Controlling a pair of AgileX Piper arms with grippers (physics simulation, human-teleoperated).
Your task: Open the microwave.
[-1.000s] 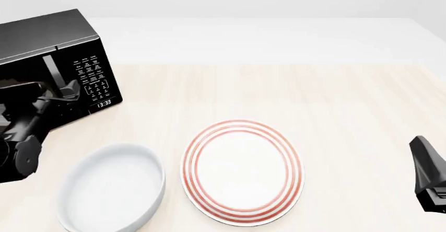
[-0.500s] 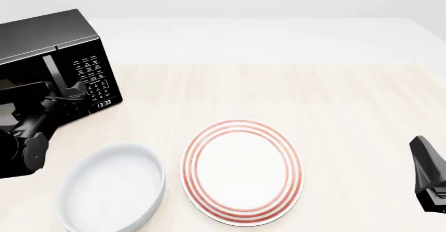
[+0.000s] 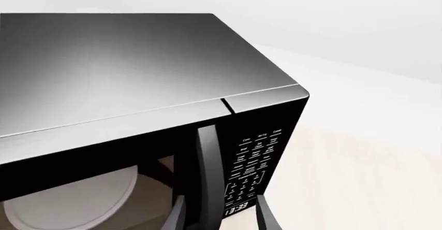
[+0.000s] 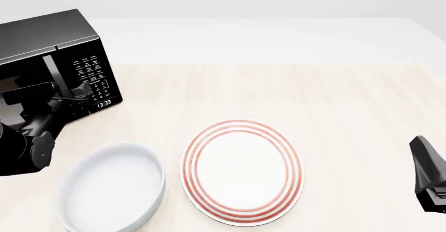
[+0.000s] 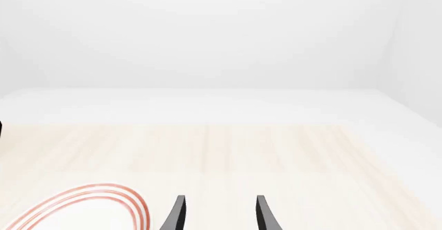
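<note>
The microwave (image 4: 49, 44) is a glossy black box at the table's far left, and its dark glass door looks closed. Its vertical grey handle (image 4: 51, 70) stands beside the keypad (image 4: 94, 78). My left gripper (image 4: 70, 93) is open at the handle's lower end. In the left wrist view its fingertips (image 3: 178, 214) stand on either side of the handle (image 3: 207, 173), without gripping it. The white bowl is reflected in the glass. My right gripper (image 4: 421, 153) is open and empty at the right edge, far from the microwave, and shows in the right wrist view (image 5: 219, 217).
A white bowl (image 4: 112, 187) sits at the front left, just below my left arm. A white plate with red rings (image 4: 243, 170) lies in the middle front and shows in the right wrist view (image 5: 90, 209). The pale wooden tabletop (image 4: 335, 101) stretches to the right.
My left arm has risen and pushed forward, bringing the gripper closer to the microwave's handle. The right arm, the plate and the bowl have not moved.
</note>
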